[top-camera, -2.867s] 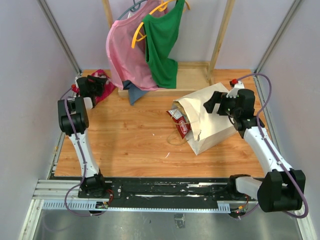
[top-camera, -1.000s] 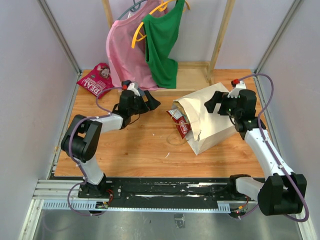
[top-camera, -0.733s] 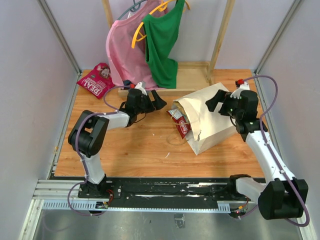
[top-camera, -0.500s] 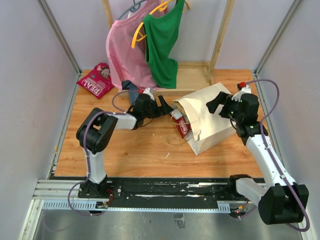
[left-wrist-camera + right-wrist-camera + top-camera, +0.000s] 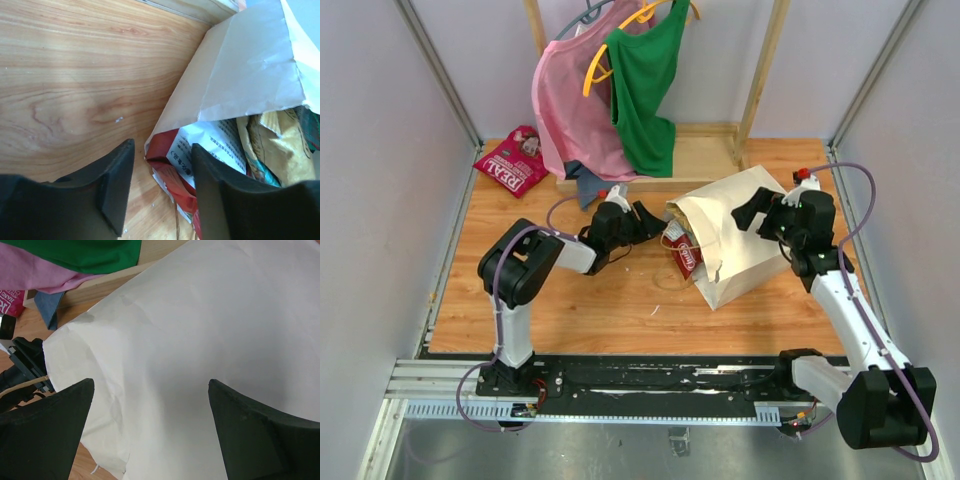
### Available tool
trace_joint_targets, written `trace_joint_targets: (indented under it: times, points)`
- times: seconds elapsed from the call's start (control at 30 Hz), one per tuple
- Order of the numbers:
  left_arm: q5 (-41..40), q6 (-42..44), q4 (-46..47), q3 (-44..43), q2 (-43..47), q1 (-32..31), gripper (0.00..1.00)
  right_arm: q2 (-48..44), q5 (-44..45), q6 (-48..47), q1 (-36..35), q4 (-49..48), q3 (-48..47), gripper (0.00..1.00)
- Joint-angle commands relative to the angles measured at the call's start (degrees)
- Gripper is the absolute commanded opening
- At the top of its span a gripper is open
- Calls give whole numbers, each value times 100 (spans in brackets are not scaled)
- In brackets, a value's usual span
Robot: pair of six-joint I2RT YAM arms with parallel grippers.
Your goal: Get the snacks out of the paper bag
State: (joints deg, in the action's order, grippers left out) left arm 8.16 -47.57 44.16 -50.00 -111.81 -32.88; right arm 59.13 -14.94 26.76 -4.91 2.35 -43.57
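**Left arm reaches the bag mouth**

Swinging in from the far-left corner, our left arm now stretches across the wooden table (image 5: 570, 290) to the mouth of the bag, and its jaws have drawn closer together on the way.

At the far left we see the loose red packet (image 5: 508, 165) lying flat on the table, well apart from both arms. Just right of it hang the pink garment (image 5: 570, 110) and the green garment (image 5: 645, 90), the green one on a yellow hanger (image 5: 620, 30).

Next comes our left gripper (image 5: 650, 222) (image 5: 162, 185). Its fingers are still apart, and the corner of the red-and-white packet (image 5: 682, 255) (image 5: 161, 150) lies in the gap between them. We cannot see either pad pressing on it. This packet sticks out of the mouth of the paper bag (image 5: 740, 250) (image 5: 245, 65) (image 5: 200, 330), which lies on its side at centre right with its mouth facing left. Deeper inside, the left wrist view shows a tan packet (image 5: 270, 145) and a sliver of a teal packet (image 5: 312, 125).

Furthest right, our right gripper (image 5: 748, 208) (image 5: 150, 390) hangs over the bag's upper face, fingers spread wide with nothing between them, much where it was before.
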Motion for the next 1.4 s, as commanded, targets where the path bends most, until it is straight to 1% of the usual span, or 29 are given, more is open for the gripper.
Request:
trace_joint_targets:
  times: [0.0, 0.03, 0.1, 0.17, 0.2, 0.27, 0.33, 0.4, 0.5, 0.63, 0.87, 1.0, 1.2, 1.3, 1.37]
  points:
    - [54, -142, 538, 264, 265, -60, 48, -105, 43, -37, -60, -133, 79, 98]
    - [88, -193, 605, 304, 265, -53, 44, -104, 37, -27, -60, -132, 85, 98]
    - [106, -264, 727, 387, 271, -56, 41, -104, 35, -30, -58, -142, 95, 98]
    - [91, -283, 794, 432, 281, -54, 34, -116, 35, -33, -54, -140, 101, 98]
    - [72, -284, 825, 450, 282, -52, 33, -130, 37, -39, -56, -143, 107, 98]
    - [41, -258, 841, 441, 274, -52, 27, -138, 50, -44, -58, -136, 122, 98]
    - [29, -231, 848, 437, 280, -57, 19, -167, 63, -63, -60, -126, 125, 98]
    - [34, -215, 848, 453, 331, -54, 14, -194, 80, -76, -55, -100, 138, 98]
    - [-43, -132, 762, 533, 533, -54, 1, -246, 148, -113, -54, -76, 151, 98]
    - [-81, 50, 550, 603, 955, -57, 1, -247, 193, -106, -54, -86, 189, 98]
    - [203, 413, -91, 557, 1738, -43, 0, 23, 107, -29, -56, -164, 197, 98]
    - [313, 589, -455, 723, 2222, 55, 0, 44, 91, -18, -54, -171, 193, 98]
    - [1029, 383, -600, 1142, 3010, 732, 0, 36, 88, 1, -55, -186, 210, 98]
    - [1207, 431, -910, 1229, 3571, 1065, 0, 27, 74, 1, -54, -191, 209, 98]
    - [1203, 580, -1331, 1224, 3968, 1223, 0, 19, 74, 4, -54, -189, 219, 98]
